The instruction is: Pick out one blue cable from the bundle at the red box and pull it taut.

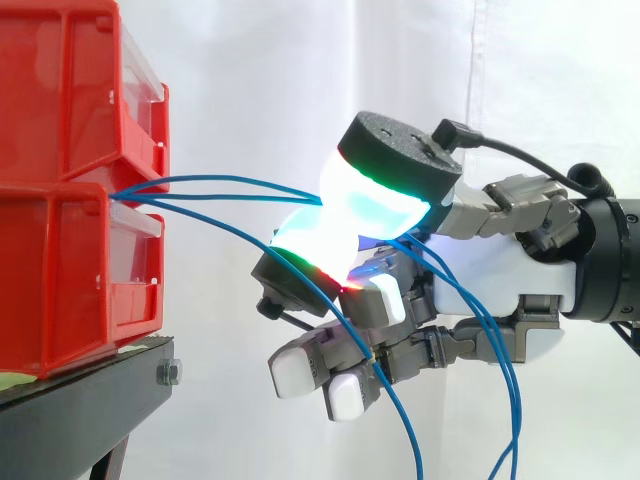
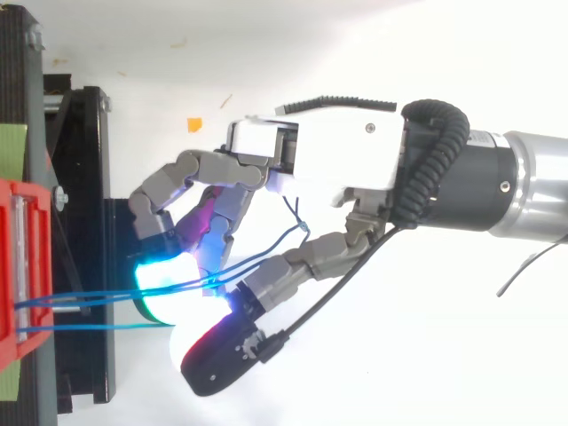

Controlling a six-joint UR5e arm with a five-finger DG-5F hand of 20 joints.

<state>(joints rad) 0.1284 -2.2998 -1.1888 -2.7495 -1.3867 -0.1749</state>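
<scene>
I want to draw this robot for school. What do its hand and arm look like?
The hand has a white palm shell and grey jointed fingers. Its fingertips are thick pads glowing white, cyan and green, some with black backs. The arm is black, then silver.

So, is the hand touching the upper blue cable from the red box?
Touching. In the side view the upper blue cable runs from the red box in between glowing fingertips of the hand, which press together on it.
</scene>
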